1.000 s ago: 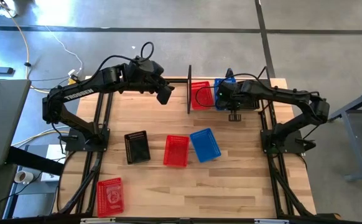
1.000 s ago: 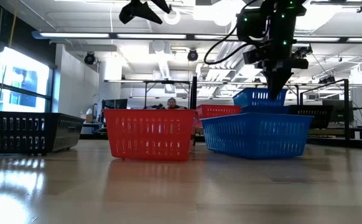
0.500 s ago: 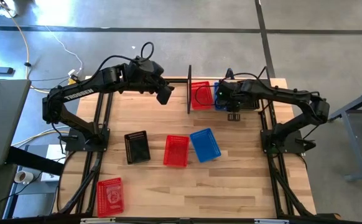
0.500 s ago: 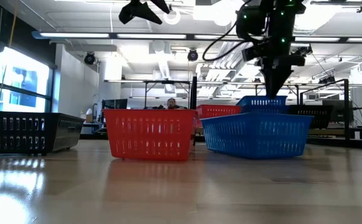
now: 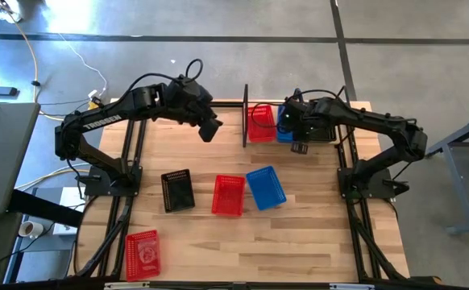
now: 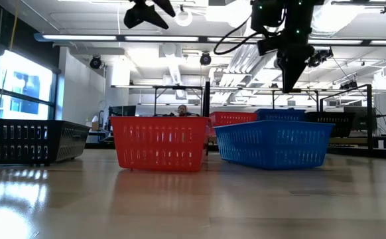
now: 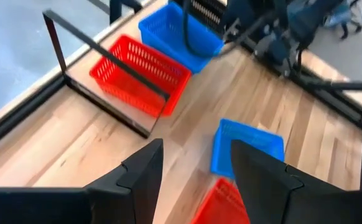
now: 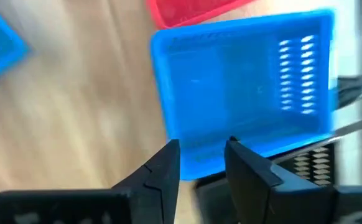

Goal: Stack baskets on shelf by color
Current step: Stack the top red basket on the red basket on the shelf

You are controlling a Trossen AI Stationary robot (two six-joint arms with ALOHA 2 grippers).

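Observation:
The black wire shelf (image 5: 245, 117) stands at the table's far edge. On it a red basket (image 5: 260, 122) and a blue basket (image 5: 284, 129) sit side by side on their bases. My right gripper (image 6: 290, 83) hangs open above the blue basket (image 6: 280, 114), clear of it. In the right wrist view its fingers (image 8: 203, 165) point down over that basket's (image 8: 249, 87) near wall. My left gripper (image 5: 210, 129) hovers open, high to the left of the shelf, with nothing between its fingers (image 7: 196, 180).
On the table lie a black basket (image 5: 177, 190), a red basket (image 5: 228, 195), a blue basket (image 5: 265, 187) and, near the front left, another red basket (image 5: 143, 255). A black perforated basket (image 8: 311, 163) shows right beside the shelved blue one.
My right gripper has opened and let go of the blue basket, which has sunk from its raised place onto the shelf beside the red one. The gripper has then gone up and rolled a little. My left gripper has tipped slightly downward in place.

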